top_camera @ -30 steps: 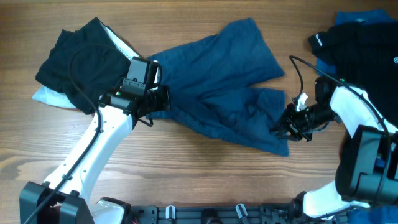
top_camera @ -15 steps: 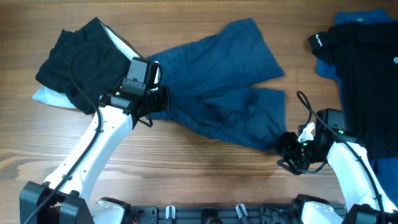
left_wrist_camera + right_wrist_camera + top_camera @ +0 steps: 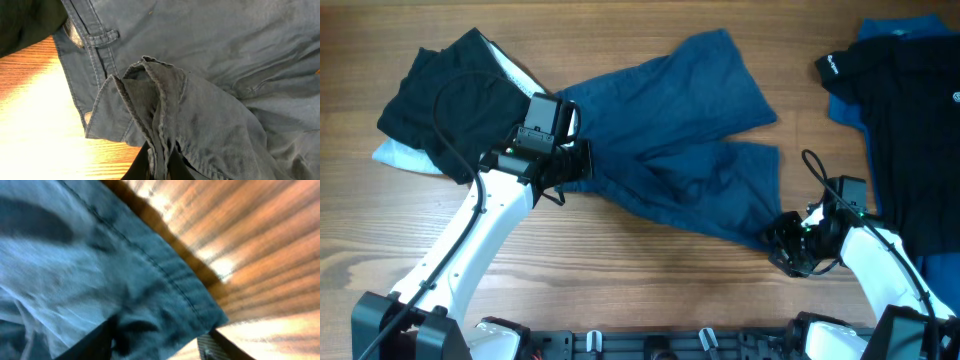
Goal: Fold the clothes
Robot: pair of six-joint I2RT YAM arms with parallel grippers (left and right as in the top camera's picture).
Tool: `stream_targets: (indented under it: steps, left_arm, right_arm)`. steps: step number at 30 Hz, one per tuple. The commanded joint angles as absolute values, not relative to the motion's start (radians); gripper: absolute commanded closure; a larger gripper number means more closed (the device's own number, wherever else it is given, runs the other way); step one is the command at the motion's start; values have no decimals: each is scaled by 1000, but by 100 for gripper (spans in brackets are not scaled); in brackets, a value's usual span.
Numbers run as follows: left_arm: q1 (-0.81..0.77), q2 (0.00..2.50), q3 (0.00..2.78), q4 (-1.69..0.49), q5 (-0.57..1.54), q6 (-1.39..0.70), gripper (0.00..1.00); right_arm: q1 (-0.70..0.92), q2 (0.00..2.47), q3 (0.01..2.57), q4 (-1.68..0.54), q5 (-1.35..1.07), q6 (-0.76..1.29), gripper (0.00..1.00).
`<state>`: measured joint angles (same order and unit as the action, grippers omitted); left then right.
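Observation:
The dark blue shorts (image 3: 670, 130) lie spread across the middle of the table, waistband at the left, legs toward the right. My left gripper (image 3: 570, 165) is shut on a bunched fold of the waistband (image 3: 157, 125), beside a belt loop (image 3: 102, 37). My right gripper (image 3: 785, 245) is at the lower right leg corner, its fingers spread either side of the hem (image 3: 175, 310). The right wrist view is blurred.
A black bundle with a white lining (image 3: 440, 100) lies at the far left, touching the waistband. A black top with a white logo (image 3: 910, 110) lies at the far right over blue cloth. Bare wood (image 3: 640, 280) runs along the front.
My right arm has swung down from the leg's right edge to its lower corner. The left arm and the shorts have barely moved.

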<state>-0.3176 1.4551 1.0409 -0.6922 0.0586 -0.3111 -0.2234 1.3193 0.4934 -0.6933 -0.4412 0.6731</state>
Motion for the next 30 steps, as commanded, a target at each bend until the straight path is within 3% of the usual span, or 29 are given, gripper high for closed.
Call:
stream_targets:
  steps: [1, 6, 8, 17, 22, 26, 30]
  left_arm:
    - [-319, 1446, 1051, -692, 71, -291, 95]
    - [-319, 1444, 1052, -706, 71, -291, 96]
    - [-319, 1439, 1052, -723, 79, -291, 96]
    - [-331, 1264, 1052, -915, 404, -292, 96]
    - [-466, 1132, 1051, -1116, 400, -333, 96]
    - [-588, 1096, 1051, -1230, 298, -421, 96]
    - [-606, 1099, 1051, -1239, 217, -443, 96]
  right_arm:
    - [-224, 1339, 461, -600, -411, 704, 53]
    - [-224, 1324, 551, -606, -452, 588, 87]
    - [-224, 1298, 631, -688, -445, 554, 95]
    - [-224, 1189, 1160, -1034, -225, 471, 96]
    - [-224, 1189, 1370, -1048, -149, 479, 96]
    - [-224, 1207, 1399, -991, -126, 517, 96]
    - [-224, 1301, 1399, -1021, -195, 483, 96]
